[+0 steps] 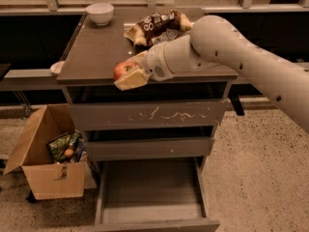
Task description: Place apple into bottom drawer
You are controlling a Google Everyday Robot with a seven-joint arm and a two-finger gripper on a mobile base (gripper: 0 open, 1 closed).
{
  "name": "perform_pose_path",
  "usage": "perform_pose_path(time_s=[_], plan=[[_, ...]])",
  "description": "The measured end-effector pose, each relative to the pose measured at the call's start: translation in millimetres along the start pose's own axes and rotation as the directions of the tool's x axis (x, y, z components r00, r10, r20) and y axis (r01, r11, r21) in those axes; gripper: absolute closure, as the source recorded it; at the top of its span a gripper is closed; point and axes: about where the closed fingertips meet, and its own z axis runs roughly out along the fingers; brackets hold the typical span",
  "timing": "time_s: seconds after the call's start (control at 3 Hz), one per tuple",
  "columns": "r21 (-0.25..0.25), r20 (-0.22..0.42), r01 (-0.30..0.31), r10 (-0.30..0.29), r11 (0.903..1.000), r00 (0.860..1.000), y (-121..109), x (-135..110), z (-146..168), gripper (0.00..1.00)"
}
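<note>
The red apple (pixel 122 69) with a yellowish patch is held in my gripper (pixel 129 74) at the front edge of the cabinet top (pixel 96 52), above the drawers. The cream fingers (pixel 131 79) close around the apple from below and behind. The bottom drawer (pixel 149 192) is pulled out wide and open, its tray bare, directly below the gripper. Above it are the plain middle drawer (pixel 149 148) and the top drawer front (pixel 145 115) with white scratches, both closed.
A white bowl (pixel 100 12) stands at the back left of the top. A brown snack bag (pixel 157 25) lies behind my arm. An open cardboard box (pixel 46 151) with packets and a small orange ball stands on the floor at left.
</note>
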Motion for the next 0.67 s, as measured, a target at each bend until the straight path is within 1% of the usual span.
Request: perform_pose_path(time_s=[0.33, 0.67], plan=[[0.0, 0.0, 0.0, 0.0, 1.0, 1.0, 0.1, 0.3, 0.1, 1.0], [-0.036, -0.039, -0.016, 0.015, 0.9992, 0.999, 14.5, 27.7, 11.9, 1.0]])
